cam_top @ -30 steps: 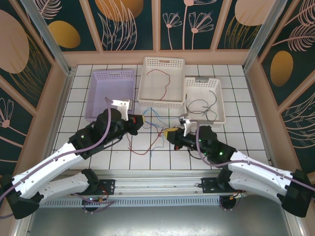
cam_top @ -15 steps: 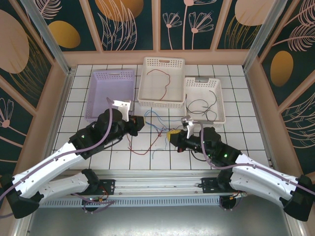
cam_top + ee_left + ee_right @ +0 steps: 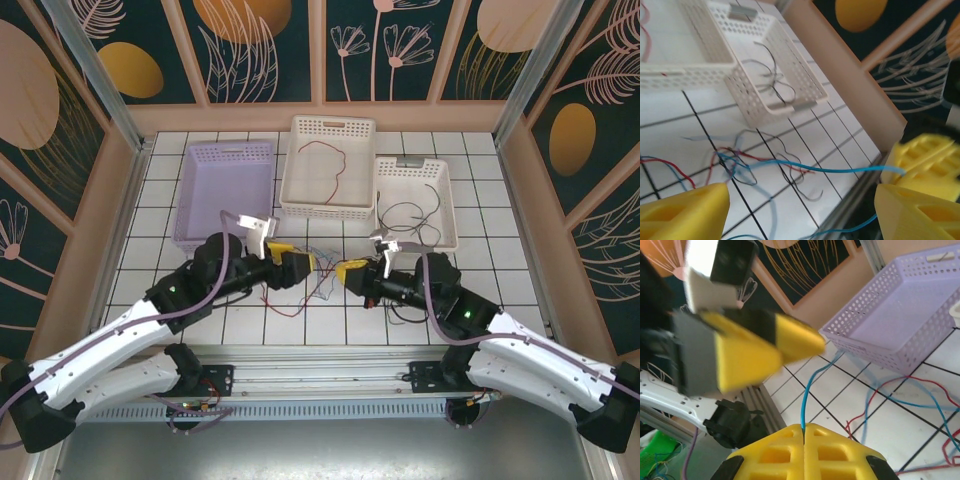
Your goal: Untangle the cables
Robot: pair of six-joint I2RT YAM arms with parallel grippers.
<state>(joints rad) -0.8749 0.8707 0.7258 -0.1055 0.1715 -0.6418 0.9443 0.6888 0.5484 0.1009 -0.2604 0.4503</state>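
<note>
A loose tangle of thin red, blue and dark cables (image 3: 320,282) lies on the tiled table between my two grippers. My right gripper (image 3: 349,271) is shut on the end of a blue cable (image 3: 807,390), which rises out from between its yellow fingertips (image 3: 790,440). In the left wrist view that blue cable (image 3: 840,170) runs from the tangle (image 3: 732,160) across to the right gripper (image 3: 925,155). My left gripper (image 3: 299,263) is open just left of the tangle, its jaws wide apart (image 3: 802,195) with nothing gripped between them.
Three baskets stand at the back: an empty lilac basket (image 3: 190,190), a white middle basket (image 3: 330,207) with a red cable (image 3: 335,165) in it, and a white right basket (image 3: 448,200) with a dark cable (image 3: 410,215). The table's front rail (image 3: 320,355) runs near the arm bases.
My left gripper has opened and moved right and slightly nearer, toward the right gripper. The right gripper has stayed shut on the blue cable, almost in place.
</note>
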